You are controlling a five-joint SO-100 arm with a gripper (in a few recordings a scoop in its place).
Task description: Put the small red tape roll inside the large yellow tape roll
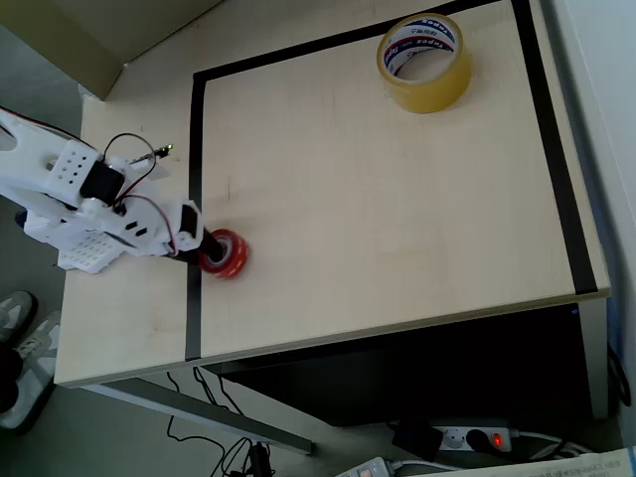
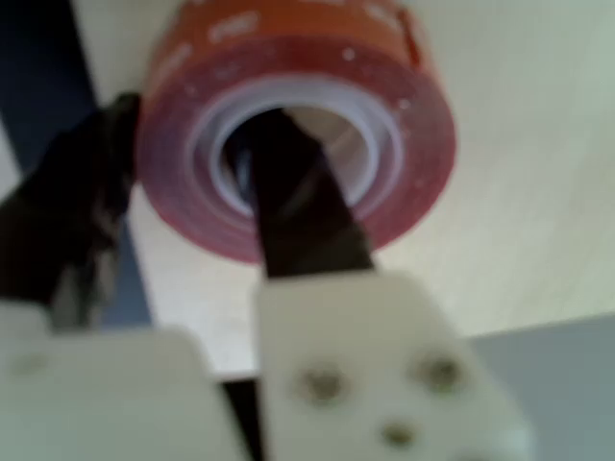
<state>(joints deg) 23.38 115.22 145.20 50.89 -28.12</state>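
The small red tape roll [image 1: 225,252] is lying flat on the pale wooden tabletop [image 1: 378,209] near its left edge in the overhead view, just right of the black tape line [image 1: 195,199] that borders the work area. Its ring axis is pointing straight up, so the open core is facing the overhead camera, and the roll has no long axis along the surface.

The white arm [image 1: 79,199] is reaching in from the left of the overhead view, and its gripper [image 1: 207,250] is meeting the roll's left side. In the wrist view one dark finger [image 2: 298,206] is sitting inside the pale core of the roll [image 2: 298,125], while the other dark finger [image 2: 72,226] is standing outside the red wall on the left. The fingers are straddling the wall of the ring; whether they are pressing tightly on it I cannot tell, since the close picture is blurred.

The large yellow tape roll [image 1: 424,62] is sitting well apart, at the far upper right of the tabletop in the overhead view. It is also lying flat with its hole facing up, its white inner core showing red and blue print.

Below the tabletop's front edge, a power strip [image 1: 467,437] with a lit red switch is lying on the floor.
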